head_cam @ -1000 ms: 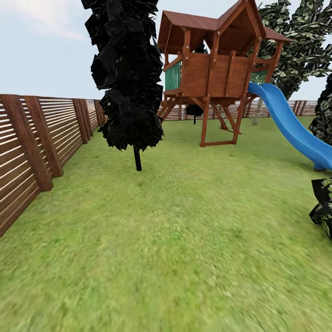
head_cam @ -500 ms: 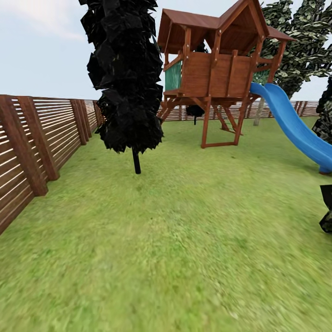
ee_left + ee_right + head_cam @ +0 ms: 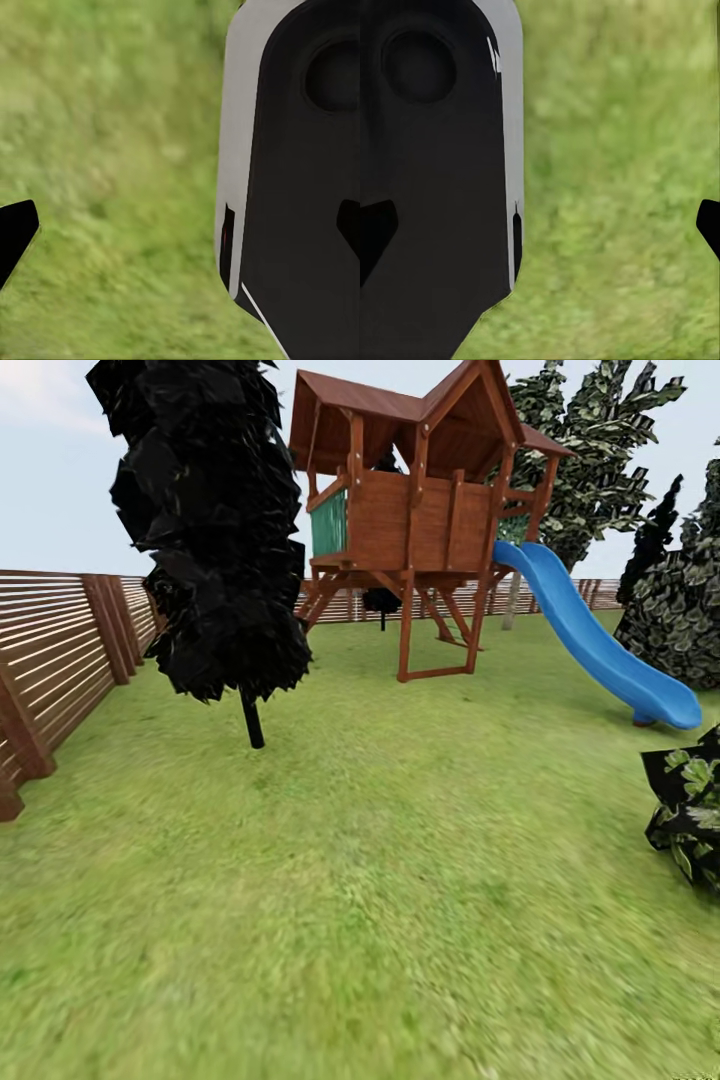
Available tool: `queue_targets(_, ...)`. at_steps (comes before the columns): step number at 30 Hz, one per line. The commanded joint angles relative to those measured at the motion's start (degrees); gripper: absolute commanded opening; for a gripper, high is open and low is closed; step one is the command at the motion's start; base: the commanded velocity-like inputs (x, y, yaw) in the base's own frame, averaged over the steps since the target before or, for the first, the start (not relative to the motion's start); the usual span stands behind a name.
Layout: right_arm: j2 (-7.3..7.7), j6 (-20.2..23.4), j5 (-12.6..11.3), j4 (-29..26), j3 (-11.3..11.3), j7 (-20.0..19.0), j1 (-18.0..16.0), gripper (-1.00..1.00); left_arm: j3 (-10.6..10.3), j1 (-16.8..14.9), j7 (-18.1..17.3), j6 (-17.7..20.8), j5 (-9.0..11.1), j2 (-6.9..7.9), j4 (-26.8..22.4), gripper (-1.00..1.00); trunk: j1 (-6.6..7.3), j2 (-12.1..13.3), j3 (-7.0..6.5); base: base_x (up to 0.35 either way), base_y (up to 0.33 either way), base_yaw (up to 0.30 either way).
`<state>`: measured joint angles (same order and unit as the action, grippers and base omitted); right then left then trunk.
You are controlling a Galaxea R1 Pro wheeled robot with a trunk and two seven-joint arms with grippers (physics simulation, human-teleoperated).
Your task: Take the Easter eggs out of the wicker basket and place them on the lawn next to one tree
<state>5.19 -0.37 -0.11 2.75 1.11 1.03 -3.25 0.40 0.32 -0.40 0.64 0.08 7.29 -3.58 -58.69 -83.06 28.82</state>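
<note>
Mottled green lawn (image 3: 400, 880) beneath black tree (image 3: 210, 530)

The lawn (image 3: 400, 880) spreads wide and mottled green across the garden. Standing on it are the all-black tree (image 3: 215, 530), its thin trunk planted near the slatted wooden fence (image 3: 60, 650), and farther back a wooden play tower (image 3: 410, 530) with a blue slide (image 3: 590, 640) reaching down to the grass. A dark leafy shrub (image 3: 690, 810) sits at the right edge.

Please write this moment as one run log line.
phase: driving | lawn: ahead | black tree: left | playhouse with blue slide: behind it | jaws: nothing held
</note>
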Motion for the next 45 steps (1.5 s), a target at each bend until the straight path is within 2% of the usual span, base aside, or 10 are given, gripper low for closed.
queue_targets(1, -0.01, 0.0, 0.0, 0.1, 0.1, 0.1, -0.1, 1.00, 0.0, 0.0, 0.0, 0.1, 0.0, 0.01, -0.1, 1.00, -0.03, 0.0, 0.05, 0.334, 0.000, -0.286)
queue_targets(8, -0.01, 0.0, 0.0, 0.1, 0.1, 0.1, -0.1, 1.00, 0.0, 0.0, 0.0, 0.1, 0.0, 0.01, -0.1, 1.00, -0.03, 0.0, 0.05, 0.334, 0.000, -0.137)
queue_targets(45, -0.04, 0.0, -0.1, 0.1, 0.0, 0.1, -0.1, 1.00, 0.0, 0.0, 0.0, 0.1, 0.0, 0.01, -0.1, 1.00, -0.03, 0.0, 0.05, 0.335, 0.000, -0.002)
